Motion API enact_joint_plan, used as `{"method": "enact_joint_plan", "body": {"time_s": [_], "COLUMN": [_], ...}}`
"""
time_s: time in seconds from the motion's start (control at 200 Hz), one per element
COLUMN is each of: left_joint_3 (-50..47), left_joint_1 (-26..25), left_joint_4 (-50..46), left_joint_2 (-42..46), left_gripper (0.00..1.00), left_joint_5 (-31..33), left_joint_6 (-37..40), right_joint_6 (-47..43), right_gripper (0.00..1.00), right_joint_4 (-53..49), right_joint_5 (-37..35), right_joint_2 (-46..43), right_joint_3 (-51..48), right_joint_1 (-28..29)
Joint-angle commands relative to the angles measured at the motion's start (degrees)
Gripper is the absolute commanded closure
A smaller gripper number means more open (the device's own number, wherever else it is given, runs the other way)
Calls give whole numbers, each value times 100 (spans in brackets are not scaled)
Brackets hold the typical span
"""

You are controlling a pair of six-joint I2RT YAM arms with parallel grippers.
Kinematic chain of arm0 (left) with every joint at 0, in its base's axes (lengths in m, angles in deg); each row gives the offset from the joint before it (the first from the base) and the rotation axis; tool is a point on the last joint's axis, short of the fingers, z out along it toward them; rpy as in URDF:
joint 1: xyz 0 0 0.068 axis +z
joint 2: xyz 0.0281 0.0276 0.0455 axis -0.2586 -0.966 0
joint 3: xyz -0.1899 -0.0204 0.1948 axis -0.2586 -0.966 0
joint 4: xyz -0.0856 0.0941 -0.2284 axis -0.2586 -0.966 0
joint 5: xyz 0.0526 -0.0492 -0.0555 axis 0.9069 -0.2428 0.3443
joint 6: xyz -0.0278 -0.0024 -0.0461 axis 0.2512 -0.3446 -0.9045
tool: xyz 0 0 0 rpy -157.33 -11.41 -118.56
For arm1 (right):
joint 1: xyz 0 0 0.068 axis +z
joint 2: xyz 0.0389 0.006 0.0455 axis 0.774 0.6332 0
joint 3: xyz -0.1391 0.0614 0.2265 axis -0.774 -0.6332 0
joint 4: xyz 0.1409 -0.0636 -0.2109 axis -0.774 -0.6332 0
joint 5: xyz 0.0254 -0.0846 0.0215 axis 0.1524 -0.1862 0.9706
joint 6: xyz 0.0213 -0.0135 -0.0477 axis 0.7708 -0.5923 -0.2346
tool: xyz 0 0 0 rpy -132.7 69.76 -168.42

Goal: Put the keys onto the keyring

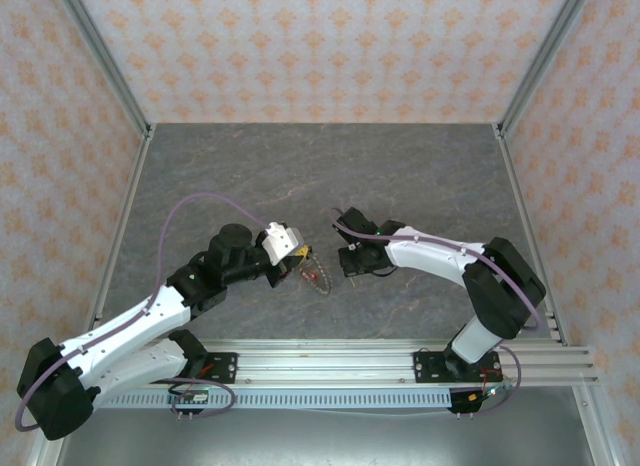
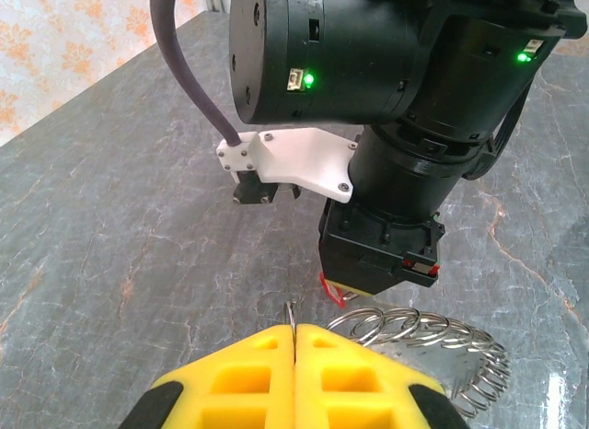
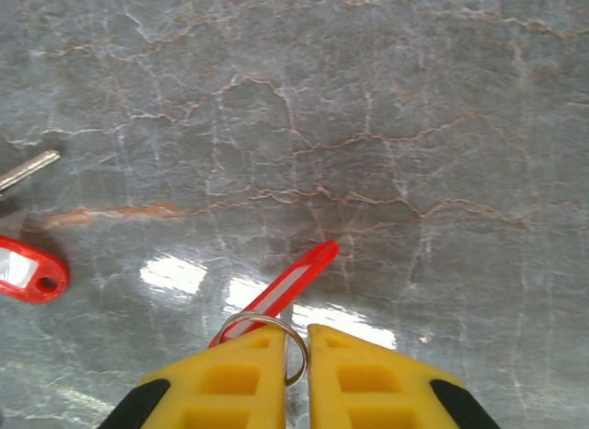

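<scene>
We are partway through the job. In the middle of the top view, the keyring (image 1: 316,277) hangs in the air between the two arms, with some red inside it.

The left pincer (image 2: 294,330) is squeezed tight on a thin bit of wire, and we think this is the end of the keyring. Just past it, at the lower right of the left wrist view, we see a row of small metal loops (image 2: 414,330). To us these look like the coils of the keyring itself, but we cannot count them.

The right pincer (image 3: 296,332) is narrow, with only a thin gap. A small round ring (image 3: 267,335) sits right at that gap, and a red tag (image 3: 287,284) sticks out from it toward the middle of the frame. We cannot tell if the pincer is pinching the ring or letting it go.

At the left edge of the right wrist view lie another red tag (image 3: 28,272) and a bare metal key (image 3: 28,169). We cannot tell if they are on the keyring. We think the key at the right pincer still needs to go on.
</scene>
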Motion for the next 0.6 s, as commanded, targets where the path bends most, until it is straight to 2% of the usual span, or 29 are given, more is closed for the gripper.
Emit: {"method": "enact_joint_plan", "body": {"time_s": [0.0,0.185,0.315,0.465,0.596], "left_joint_3": [73,117,134,126,118], "left_joint_1": [65,68,68,71,75], "left_joint_4": [135,129,136,121,156], "left_joint_2": [-9,-52,-79,-74,-94], "left_gripper": [100,100,100,100,100], "left_joint_5": [-5,-19,-33,-35,-19], "left_joint_6": [85,104,111,120,112], "right_joint_6": [60,37,178,209,246], "right_gripper": [86,82,81,68,65], "right_joint_4": [137,173,83,87,-103], "right_joint_5": [244,271,-151,-310,-271], "right_joint_2": [-44,-73,-141,-192,-37], "right_joint_3": [189,217,214,101,183], "right_joint_1": [-28,-32,-58,-107,-107]}}
